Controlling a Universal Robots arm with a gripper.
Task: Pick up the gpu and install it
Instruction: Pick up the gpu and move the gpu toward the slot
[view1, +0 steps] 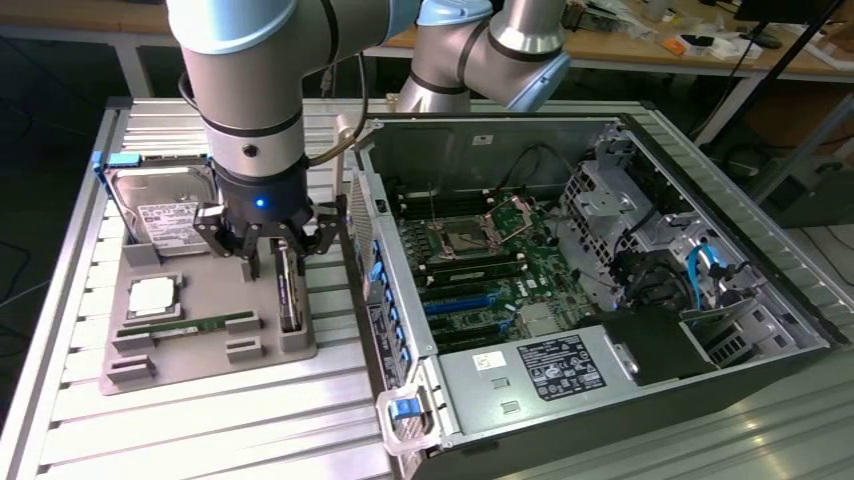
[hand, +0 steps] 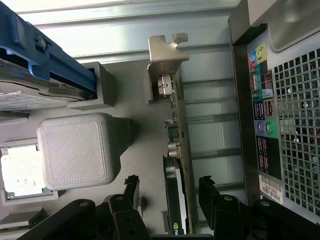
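In the exterior view, the grey robot arm's black gripper (view1: 274, 262) hangs over a grey moulded plastic parts tray (view1: 187, 365) that lies on a table of ribbed aluminium slats (view1: 200, 430). The gpu (view1: 290, 300), a thin flat black expansion card, stands on its long edge in a slot along the side of the tray nearest the computer. The gripper's fingers reach down on either side of the card's upper end, spread wide. On the tray, toward the exterior view's left, are a silver hard drive with a white label (view1: 160, 215) in a blue frame, a square silver processor chip (view1: 151, 297) and a narrow green memory stick (view1: 200, 325). Just beside the tray, on the exterior view's right, an open black and grey computer case (view1: 454, 160) lies on its side with its green motherboard (view1: 494, 260) exposed.

In the wrist view, the gpu (hand: 180, 140) is seen edge-on, and its silver metal end bracket (hand: 167, 50) is at the end far from the gripper (hand: 170, 195). The two black fingers (hand: 132, 192) straddle the card, one on each side, spread well wider than the card is thick. A clear gap shows on the side facing the tray's middle. The finger on the case side sits very near the card, and whether it touches cannot be told from here. Nothing is gripped. The card rests in its slot. A square grey ribbed plastic block (hand: 75, 150) stands beside the card, near the blue drive frame (hand: 30, 55). The case's rear panel with coloured ports (hand: 262, 125) runs along the gpu's other side.
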